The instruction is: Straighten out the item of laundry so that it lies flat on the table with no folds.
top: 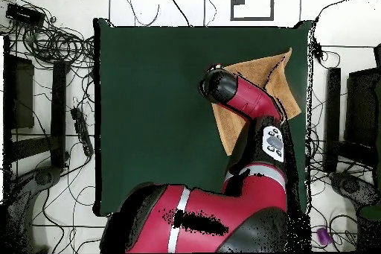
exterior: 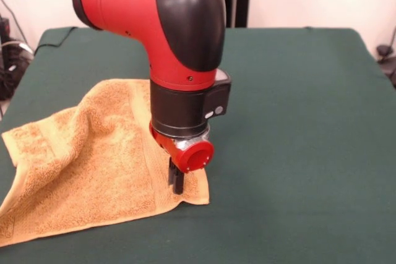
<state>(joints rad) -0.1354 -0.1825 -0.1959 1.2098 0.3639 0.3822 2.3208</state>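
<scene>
The orange-tan towel [exterior: 86, 165] lies on the left part of the dark green table [exterior: 297, 122] in the front view. Its far left part is humped up and creased, and its left corner is raised. My gripper [exterior: 178, 183] points straight down and touches the towel just inside its near right corner, which lies flat. In the overhead view the towel [top: 260, 76] sits at the table's upper right, partly hidden under my arm [top: 249, 109]. The gripper itself is hidden there.
The towel's left side reaches the table's left edge in the front view. Green cloth [top: 149, 102] spreads wide on the towel's other side. Cables and equipment [top: 52, 80] lie on the floor around the table.
</scene>
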